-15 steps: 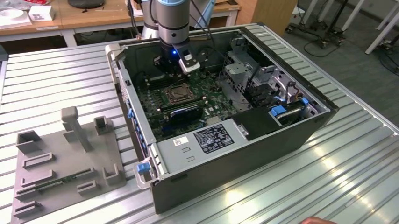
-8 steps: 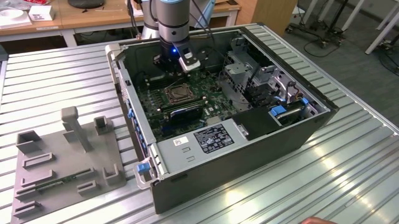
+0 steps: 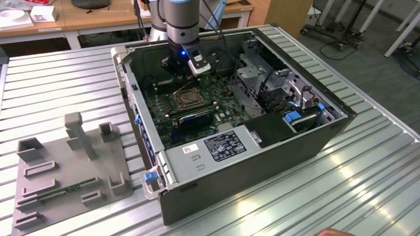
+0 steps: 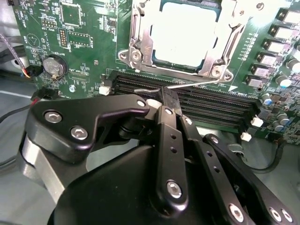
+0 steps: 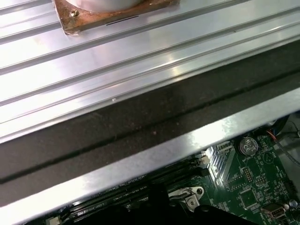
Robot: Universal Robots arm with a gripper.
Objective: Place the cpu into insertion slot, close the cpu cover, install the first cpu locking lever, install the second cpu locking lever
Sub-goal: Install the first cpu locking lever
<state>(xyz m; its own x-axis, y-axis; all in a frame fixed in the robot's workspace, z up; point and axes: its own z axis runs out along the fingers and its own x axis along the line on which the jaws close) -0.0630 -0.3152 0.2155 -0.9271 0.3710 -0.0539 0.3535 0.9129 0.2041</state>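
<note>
**Gripper** (image 4: 169, 99): black linkage claw on the arm, lowered into the open computer case (image 3: 262, 162). In the second wrist view the fingertips are drawn together, with no gap showing between them. The tips sit just over the near edge of the socket area, above the memory slots (image 4: 211, 101).

**Locking lever** (image 4: 197, 83): thin silvery rod lying along the near side of the cpu cover. It runs up to the fingertips, and a short length shows on their other side. Whether the rod is pinched or only touched cannot be told.

**Cpu** (image 4: 185, 33): square chip with a bright metal top. It is seated flat in the insertion slot (image 3: 186, 98).

**Cpu cover** (image 4: 140, 44): silvery frame plate lying down flat around the chip, whose top shows through the cut-out centre.

**Motherboard** (image 4: 89, 28): green board that carries the socket. The long black memory slots lie between the socket and the gripper body. A coin battery (image 4: 54, 67) sits well apart from the socket, beside red and black wires.

**Drive cage** (image 3: 253, 73): grey perforated metal, inside the case at the exterior view's right of the socket.

**Table** (image 3: 59, 83): ribbed aluminium surface on which the case stands.

**Fixture tray** (image 3: 66, 167): grey moulded holder with upright posts. It lies on the table at the exterior view's left of the case, apart from it.
</note>
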